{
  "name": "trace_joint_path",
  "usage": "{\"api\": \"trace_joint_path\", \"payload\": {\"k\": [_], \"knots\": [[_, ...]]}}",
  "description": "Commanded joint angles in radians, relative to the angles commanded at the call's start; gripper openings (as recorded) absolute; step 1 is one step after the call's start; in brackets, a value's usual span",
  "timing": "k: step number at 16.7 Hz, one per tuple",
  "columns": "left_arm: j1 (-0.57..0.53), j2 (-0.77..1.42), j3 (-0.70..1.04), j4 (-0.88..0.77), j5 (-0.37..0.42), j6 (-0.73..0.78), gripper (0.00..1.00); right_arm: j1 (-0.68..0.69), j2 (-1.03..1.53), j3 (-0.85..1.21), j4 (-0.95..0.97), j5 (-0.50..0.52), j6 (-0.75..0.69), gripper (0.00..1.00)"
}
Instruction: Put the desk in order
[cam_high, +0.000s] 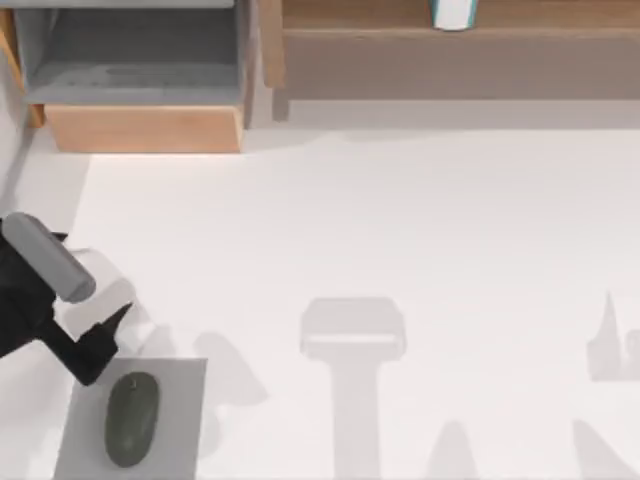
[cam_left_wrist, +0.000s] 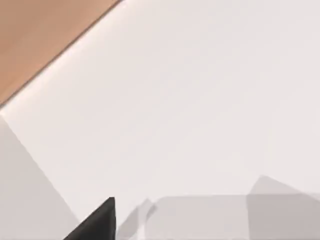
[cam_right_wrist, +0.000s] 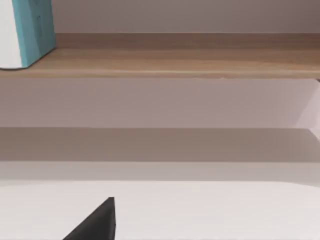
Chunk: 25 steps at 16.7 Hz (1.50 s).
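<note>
Nearest the top camera, my left arm (cam_high: 40, 290) reaches in from the left edge, black with a grey cylindrical segment. Its left gripper (cam_high: 100, 345) hangs just beside the far left corner of the pad (cam_high: 175, 420), close above the desk (cam_high: 400, 230). Whether its fingers stand apart or together I cannot tell; one dark pointed fingertip (cam_left_wrist: 97, 222) shows in the left wrist view, over bare white tabletop.

Below it, a small grey square pad lies at the near left of the desk. On it rests a dark grey-green mouse (cam_high: 131, 418), lengthwise, about midway across the pad. No brand or lettering can be read on either.

Past these, the desk spreads broad, flat and white across most of the top view, from the left side to the right edge. Soft grey shadows fall on its near middle and near right part.

At the far left stands an open drawer (cam_high: 140, 85), light-brown wood in front with a grey inside. At the far side, middle to right, runs a light-brown shelf (cam_high: 450, 50) with a recess beneath. On it stands a white and teal object (cam_high: 453, 13), upright, cut off by the picture's edge; the right wrist view shows its teal side (cam_right_wrist: 35, 30) on the wooden board, with no writing legible.

A dark fingertip of the right gripper (cam_right_wrist: 97, 222) shows in the right wrist view, facing the shelf; its fingers' state I cannot tell.
</note>
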Motion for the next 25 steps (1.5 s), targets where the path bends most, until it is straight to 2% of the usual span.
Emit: {"api": "trace_joint_path", "payload": {"k": [7,12,20,25], "knots": [[0.371,0.209,-0.031,0.578,0.042,0.552,1.00,0.000,0.000,0.000,0.000,0.000,0.000,1.00],[0.532,0.318,0.054,0.851,0.057,0.776,1.00,0.000,0.000,0.000,0.000,0.000,0.000,1.00],[0.554,0.336,0.076,0.889,0.058,0.810,1.00,0.000,0.000,0.000,0.000,0.000,0.000,1.00],[0.512,0.368,0.155,0.843,0.014,0.810,1.00,0.000,0.000,0.000,0.000,0.000,0.000,1.00]]}}
